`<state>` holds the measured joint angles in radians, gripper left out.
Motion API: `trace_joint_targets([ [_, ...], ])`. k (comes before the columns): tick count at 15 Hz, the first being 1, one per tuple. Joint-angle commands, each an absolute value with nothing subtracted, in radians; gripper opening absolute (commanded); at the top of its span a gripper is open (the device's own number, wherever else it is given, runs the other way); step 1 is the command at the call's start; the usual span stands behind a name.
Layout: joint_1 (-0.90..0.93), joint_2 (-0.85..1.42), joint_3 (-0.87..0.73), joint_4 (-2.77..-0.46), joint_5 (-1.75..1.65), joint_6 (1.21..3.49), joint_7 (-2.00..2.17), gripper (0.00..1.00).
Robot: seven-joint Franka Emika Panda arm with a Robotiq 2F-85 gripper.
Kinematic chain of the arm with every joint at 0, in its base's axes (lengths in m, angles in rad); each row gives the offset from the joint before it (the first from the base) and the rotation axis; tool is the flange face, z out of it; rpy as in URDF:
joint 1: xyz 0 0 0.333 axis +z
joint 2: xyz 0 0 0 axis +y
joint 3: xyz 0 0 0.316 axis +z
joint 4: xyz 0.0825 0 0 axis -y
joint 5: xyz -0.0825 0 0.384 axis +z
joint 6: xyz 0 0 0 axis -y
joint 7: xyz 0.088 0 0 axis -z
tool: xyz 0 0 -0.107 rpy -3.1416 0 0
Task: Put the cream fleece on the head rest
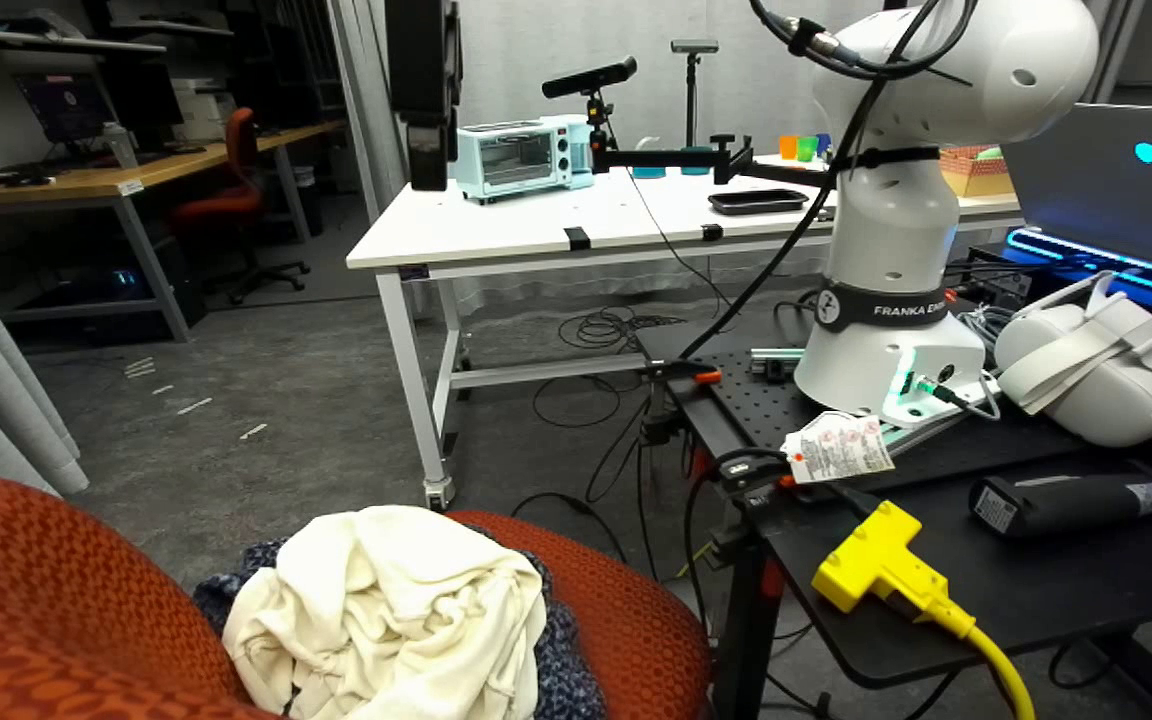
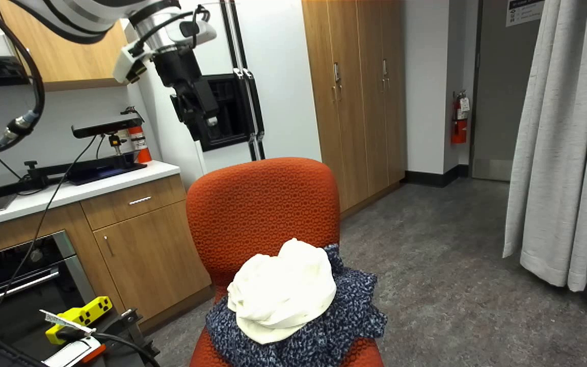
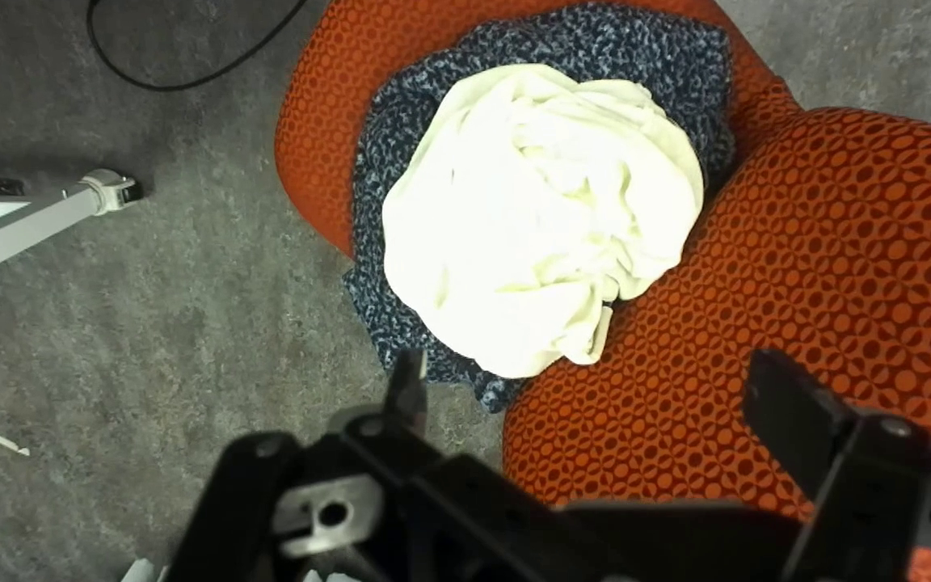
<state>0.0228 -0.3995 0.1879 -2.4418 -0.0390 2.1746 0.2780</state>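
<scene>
In the wrist view I find the gripper (image 3: 587,378) spread wide, holding nothing. The fleece (image 3: 506,218) lies bunched on the blue cloth (image 3: 651,44) on the seat (image 3: 316,162), between 11 and 12 o'clock from the gripper. In an exterior view the headrest (image 2: 265,191), not yet covered, stands at 12 o'clock from the fleece. I judge the pick-up is due: centre above, descend to the creased folds at 3 o'clock in the wrist view, pinch those alone. Too deep a bite could catch the blue cloth.
</scene>
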Motion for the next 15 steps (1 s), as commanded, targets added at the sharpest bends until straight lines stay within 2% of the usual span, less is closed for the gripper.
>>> trace_joint_targets([
  [1,0.022,-0.255,0.191,-2.403,-0.070,2.249,0.320,1.00],
  [10,0.039,-0.183,0.171,-2.393,-0.070,2.248,0.327,1.00],
  [15,0.032,-0.016,0.157,-2.371,-0.096,2.322,0.342,1.00],
])
